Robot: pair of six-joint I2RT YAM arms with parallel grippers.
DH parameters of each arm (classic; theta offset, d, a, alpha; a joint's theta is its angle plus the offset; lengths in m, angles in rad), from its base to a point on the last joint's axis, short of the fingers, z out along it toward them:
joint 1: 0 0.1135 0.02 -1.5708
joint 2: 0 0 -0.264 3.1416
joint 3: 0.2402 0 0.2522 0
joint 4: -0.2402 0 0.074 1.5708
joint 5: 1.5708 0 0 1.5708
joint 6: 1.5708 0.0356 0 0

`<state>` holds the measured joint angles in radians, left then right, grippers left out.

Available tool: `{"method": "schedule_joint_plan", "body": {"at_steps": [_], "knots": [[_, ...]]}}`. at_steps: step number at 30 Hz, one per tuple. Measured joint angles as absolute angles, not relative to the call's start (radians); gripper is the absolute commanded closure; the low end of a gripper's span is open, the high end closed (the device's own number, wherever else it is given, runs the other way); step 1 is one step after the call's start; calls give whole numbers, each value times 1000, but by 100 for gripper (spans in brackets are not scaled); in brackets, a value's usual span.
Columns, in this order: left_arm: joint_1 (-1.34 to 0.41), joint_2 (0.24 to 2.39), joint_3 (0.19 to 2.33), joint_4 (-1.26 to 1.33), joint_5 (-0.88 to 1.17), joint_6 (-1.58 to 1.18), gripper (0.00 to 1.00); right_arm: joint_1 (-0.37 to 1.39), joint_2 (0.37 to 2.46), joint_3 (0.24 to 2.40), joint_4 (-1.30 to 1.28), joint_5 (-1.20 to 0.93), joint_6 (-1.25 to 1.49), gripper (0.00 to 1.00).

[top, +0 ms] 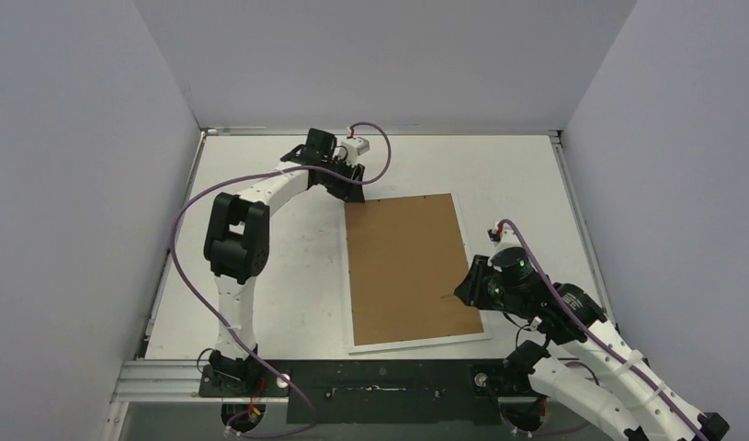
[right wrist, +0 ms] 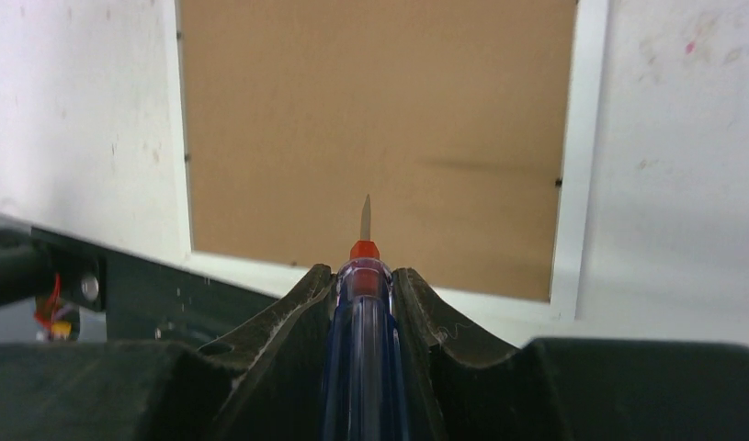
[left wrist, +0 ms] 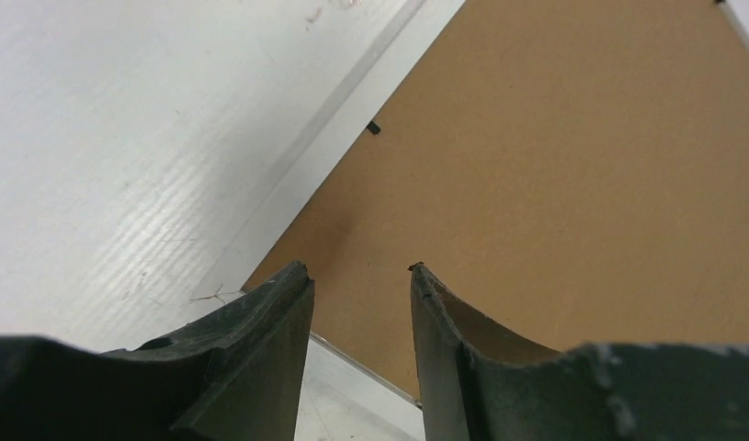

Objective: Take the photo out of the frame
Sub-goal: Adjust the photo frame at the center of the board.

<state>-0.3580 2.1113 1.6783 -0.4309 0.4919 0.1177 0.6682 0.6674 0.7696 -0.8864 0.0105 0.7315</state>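
Note:
The frame [top: 408, 268] lies face down on the table, brown fibreboard back up, with narrow white border strips. It also shows in the left wrist view [left wrist: 554, 165] and in the right wrist view [right wrist: 380, 129]. The photo is hidden under the backing. My left gripper [top: 350, 190] is open and empty over the frame's far left corner [left wrist: 359, 268]. My right gripper [top: 466, 291] hovers by the frame's near right edge, shut on a red-and-blue screwdriver [right wrist: 363, 312] whose metal tip [right wrist: 367, 215] points over the backing.
Small black retaining tabs [left wrist: 373, 128] sit along the frame's inner edge, another at the right side [right wrist: 558, 182]. A black mounting rail [top: 389, 390] runs along the table's near edge. White walls enclose the white table [top: 278, 276] on three sides.

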Motion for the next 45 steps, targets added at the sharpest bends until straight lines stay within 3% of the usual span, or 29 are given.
{"method": "schedule_joint_plan", "body": {"at_steps": [15,24,28,45], "knots": [[-371,2212,1740,-458,579,168,55,668,521,655,-1173,-304,608,100],[-374,2228,1744,-456,598,235,51,668,538,644,-1207,-218,612,100],[-382,2228,1745,-437,567,272,44,668,556,644,-1201,-177,617,100],[-415,2327,1850,-468,527,408,45,669,589,642,-1166,-68,670,100]]}}
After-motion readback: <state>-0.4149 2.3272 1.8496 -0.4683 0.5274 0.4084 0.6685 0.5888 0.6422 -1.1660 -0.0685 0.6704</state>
